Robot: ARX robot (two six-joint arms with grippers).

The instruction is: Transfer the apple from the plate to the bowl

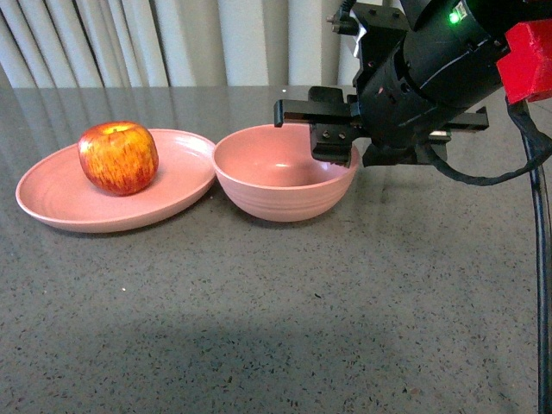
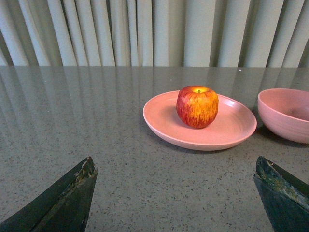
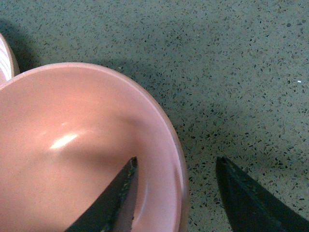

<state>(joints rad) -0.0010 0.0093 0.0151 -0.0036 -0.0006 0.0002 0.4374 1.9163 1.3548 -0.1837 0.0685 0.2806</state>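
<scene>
The red, yellow-streaked apple (image 1: 118, 157) (image 2: 197, 107) sits upright on the shallow pink plate (image 1: 52, 203) (image 2: 227, 128) at the left. The deep pink bowl (image 1: 285, 185) (image 2: 285, 116) (image 3: 72, 145) stands just right of the plate, almost touching it, and holds nothing. My right gripper (image 1: 332, 151) (image 3: 176, 159) is open and straddles the bowl's right rim, with one finger inside and the other outside over the table. My left gripper (image 2: 175, 162) is open low over bare table, well short of the plate, and grips nothing. It does not show in the front view.
Everything rests on a dark speckled stone tabletop (image 1: 259, 328). Pale curtains (image 1: 129, 43) hang behind its far edge. A black cable (image 1: 539, 216) drops from the right arm along the right side. A sliver of the plate's edge (image 3: 5, 58) shows beside the bowl.
</scene>
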